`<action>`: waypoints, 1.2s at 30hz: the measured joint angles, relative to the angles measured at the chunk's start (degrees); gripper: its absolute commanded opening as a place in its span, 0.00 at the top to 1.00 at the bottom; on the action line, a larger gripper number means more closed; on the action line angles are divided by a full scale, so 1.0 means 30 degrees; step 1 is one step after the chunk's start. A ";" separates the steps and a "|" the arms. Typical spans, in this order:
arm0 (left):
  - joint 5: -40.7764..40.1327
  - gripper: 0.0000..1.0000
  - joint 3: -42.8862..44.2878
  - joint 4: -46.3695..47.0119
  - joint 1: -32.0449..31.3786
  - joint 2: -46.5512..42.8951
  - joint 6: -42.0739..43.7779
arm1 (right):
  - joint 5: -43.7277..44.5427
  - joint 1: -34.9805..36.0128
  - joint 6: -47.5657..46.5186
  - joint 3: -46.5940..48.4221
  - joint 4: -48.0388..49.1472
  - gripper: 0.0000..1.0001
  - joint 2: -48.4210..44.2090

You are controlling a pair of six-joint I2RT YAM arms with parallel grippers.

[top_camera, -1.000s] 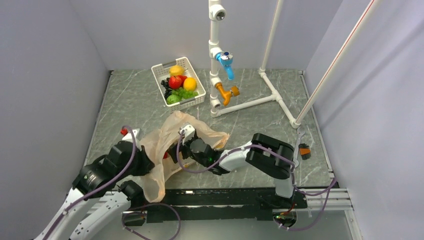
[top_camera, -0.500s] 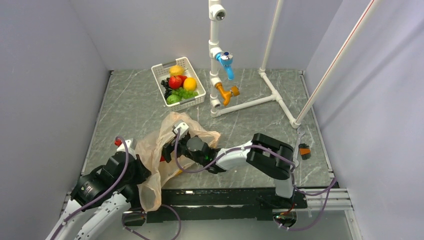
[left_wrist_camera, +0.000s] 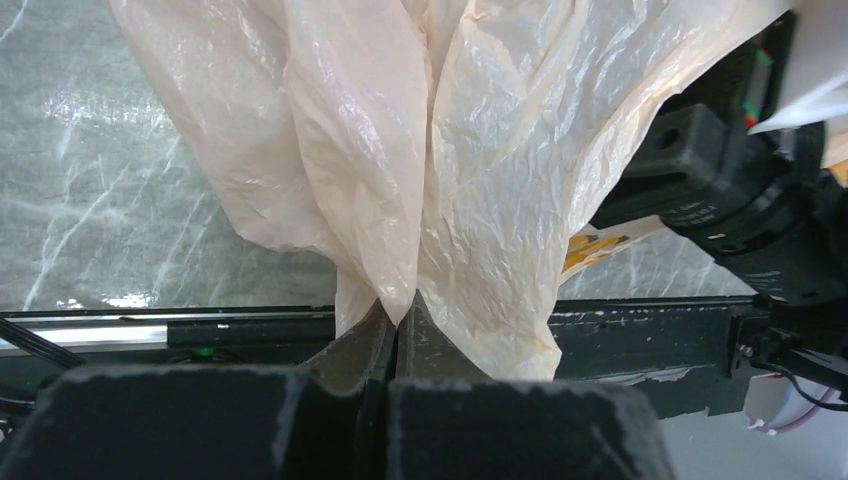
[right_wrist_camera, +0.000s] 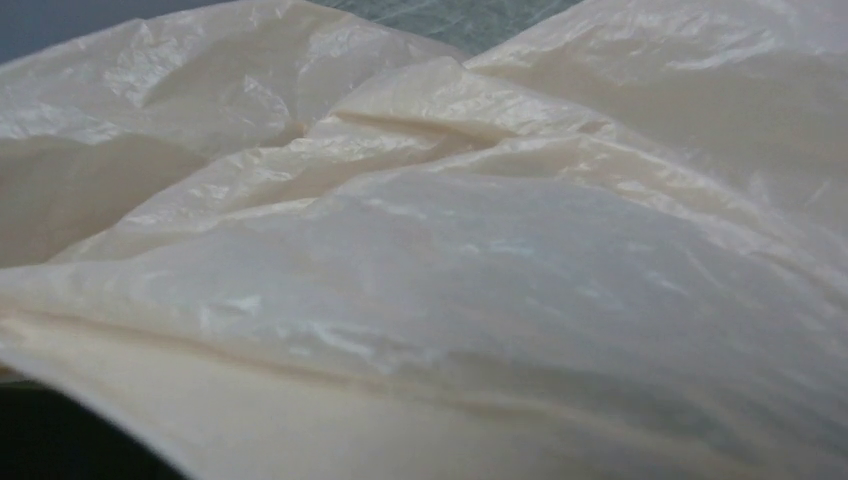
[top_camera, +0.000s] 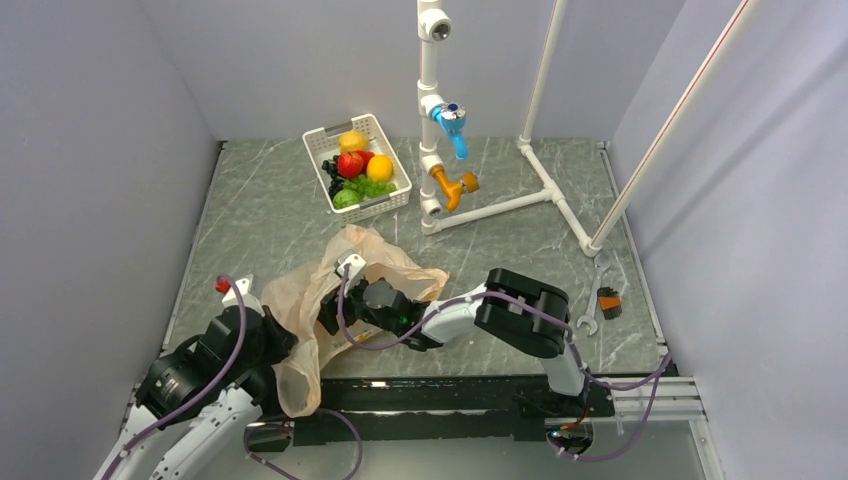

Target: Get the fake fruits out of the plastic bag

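Observation:
The peach plastic bag (top_camera: 300, 300) lies crumpled at the near left of the table. My left gripper (top_camera: 272, 338) is shut on a fold of the bag (left_wrist_camera: 400, 300) at its near edge. My right gripper (top_camera: 330, 312) reaches into the bag's mouth from the right. Its wrist view shows only bag film (right_wrist_camera: 420, 250), so its fingers are hidden. No fruit shows inside the bag. A red apple (top_camera: 350, 164), a round green fruit (top_camera: 346, 198) and a green grape bunch (top_camera: 373, 186) lie in the white basket (top_camera: 396, 200) at the back.
The basket also holds a yellow lemon (top_camera: 352, 140), an orange fruit (top_camera: 380, 167) and black grapes (top_camera: 333, 180). A white pipe frame (top_camera: 500, 205) with blue and orange valves stands back centre. A wrench (top_camera: 588, 318) lies at the right. The bag's yellow print (left_wrist_camera: 592, 250) shows beside my right arm (left_wrist_camera: 740, 200).
My left gripper has pulled back toward the near left with the bag fold. My right gripper has moved left, further into the bag. The red spot seen in the bag is now hidden.

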 measured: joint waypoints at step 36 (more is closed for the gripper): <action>-0.0109 1.00 0.0000 0.0022 0.0000 -0.0372 -0.0277 | -0.1515 0.0692 0.0583 0.2739 -0.1872 0.18 0.3045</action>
